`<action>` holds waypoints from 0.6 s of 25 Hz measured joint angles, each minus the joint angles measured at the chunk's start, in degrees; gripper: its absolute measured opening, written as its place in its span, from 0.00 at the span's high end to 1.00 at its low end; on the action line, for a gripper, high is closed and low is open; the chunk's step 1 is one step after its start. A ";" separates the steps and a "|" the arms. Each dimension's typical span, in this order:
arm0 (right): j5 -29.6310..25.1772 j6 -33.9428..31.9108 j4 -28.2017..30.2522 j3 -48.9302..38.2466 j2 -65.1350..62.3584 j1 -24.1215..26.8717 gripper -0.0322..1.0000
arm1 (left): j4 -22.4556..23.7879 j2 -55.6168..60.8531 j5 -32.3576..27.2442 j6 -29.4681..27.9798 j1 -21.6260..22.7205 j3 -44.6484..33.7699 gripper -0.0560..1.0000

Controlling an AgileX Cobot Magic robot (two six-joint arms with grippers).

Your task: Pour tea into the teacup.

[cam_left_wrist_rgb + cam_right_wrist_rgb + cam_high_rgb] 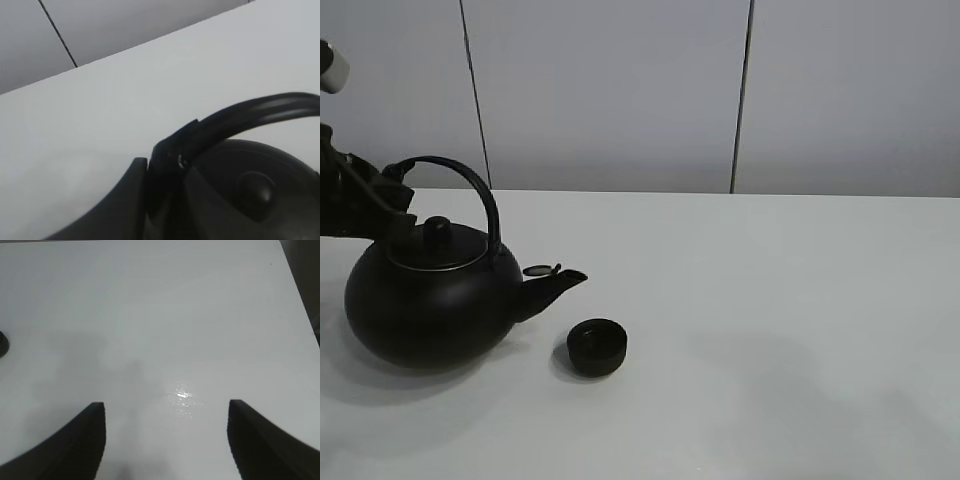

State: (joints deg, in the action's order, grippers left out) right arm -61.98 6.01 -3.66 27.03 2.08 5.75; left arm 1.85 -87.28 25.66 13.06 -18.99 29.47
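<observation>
My left gripper (160, 200) is black, and so are my right fingers (75, 440). The big kettle (430, 300) is black with a black lid. The little teacup (596, 345), at the kettle's 4 o'clock, is flat black. The table (770, 330) is plain white. The wall (610, 90) is pale grey with 2 dark lines.
</observation>
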 joint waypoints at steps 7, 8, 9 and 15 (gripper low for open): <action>0.00 0.00 0.00 0.00 0.00 0.00 0.51 | 0.27 0.00 10.60 -12.59 0.39 -2.82 0.83; 0.00 0.00 0.00 0.00 0.00 0.00 0.51 | 0.32 0.00 12.97 -13.77 0.71 -3.90 0.83; 0.00 0.00 0.00 0.00 0.00 0.00 0.51 | 0.39 0.00 14.86 -14.68 1.30 -5.05 0.83; 0.00 0.00 0.00 0.00 0.00 0.00 0.51 | 2.17 0.00 24.52 -18.30 6.10 -11.81 0.83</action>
State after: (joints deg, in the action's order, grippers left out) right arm -61.98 6.01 -3.66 27.03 2.08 5.75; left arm 4.02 -87.28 50.18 -5.24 -12.89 17.66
